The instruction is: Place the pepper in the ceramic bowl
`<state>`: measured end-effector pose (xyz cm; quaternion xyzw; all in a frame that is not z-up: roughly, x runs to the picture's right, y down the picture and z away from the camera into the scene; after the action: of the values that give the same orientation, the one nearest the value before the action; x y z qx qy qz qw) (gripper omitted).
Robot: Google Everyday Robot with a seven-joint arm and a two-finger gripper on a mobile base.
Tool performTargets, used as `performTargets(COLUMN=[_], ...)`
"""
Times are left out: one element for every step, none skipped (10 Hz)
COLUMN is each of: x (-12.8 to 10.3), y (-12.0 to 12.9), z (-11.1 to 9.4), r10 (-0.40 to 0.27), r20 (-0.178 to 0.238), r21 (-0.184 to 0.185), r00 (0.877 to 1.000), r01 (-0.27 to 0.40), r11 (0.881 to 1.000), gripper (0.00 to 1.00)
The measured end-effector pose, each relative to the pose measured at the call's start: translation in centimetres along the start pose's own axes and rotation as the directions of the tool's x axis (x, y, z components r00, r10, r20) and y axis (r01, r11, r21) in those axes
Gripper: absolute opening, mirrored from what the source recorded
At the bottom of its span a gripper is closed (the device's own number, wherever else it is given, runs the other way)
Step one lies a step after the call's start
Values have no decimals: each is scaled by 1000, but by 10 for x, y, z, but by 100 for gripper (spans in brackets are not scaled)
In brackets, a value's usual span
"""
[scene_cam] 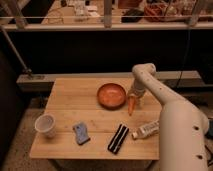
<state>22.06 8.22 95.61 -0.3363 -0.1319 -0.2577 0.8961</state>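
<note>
One pepper [132,106] was under my claw [134,96], just right of the ceramic bowl [111,95] on the table [65,95]. My claw was closing on its top. I judged dropping it in the bowl was left.

table: light wooden slatted table [70,92], rectangular, bearing every item listed here
cup: small white cup [45,125], upright, near the table's front left corner
sponge: blue-grey rectangular sponge-like block [81,133], lying flat just right of the cup, apart from it
black item: flat black oblong object [118,138] with a pale line down its length, lying angled near the front edge
bottle: clear plastic bottle [146,130] on its side, right of the black item
gripper: gripper [134,96] low over the table's right part
</note>
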Motion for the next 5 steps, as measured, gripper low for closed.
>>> performTargets(x=[-2, -3, -5, -6, -6], y=[0, -1, -2, -3, -1], z=[1, 1, 2, 2, -2], r10=[14, 28, 36, 43, 36], r20=[5, 12, 20, 27, 16], r21=[-9, -13, -15, -13, -13], r00=[1000, 1000, 999, 999, 999], r01=[-14, -28, -36, -43, -35], r11=[1000, 1000, 999, 999, 999], gripper=[41, 31, 23, 12, 4])
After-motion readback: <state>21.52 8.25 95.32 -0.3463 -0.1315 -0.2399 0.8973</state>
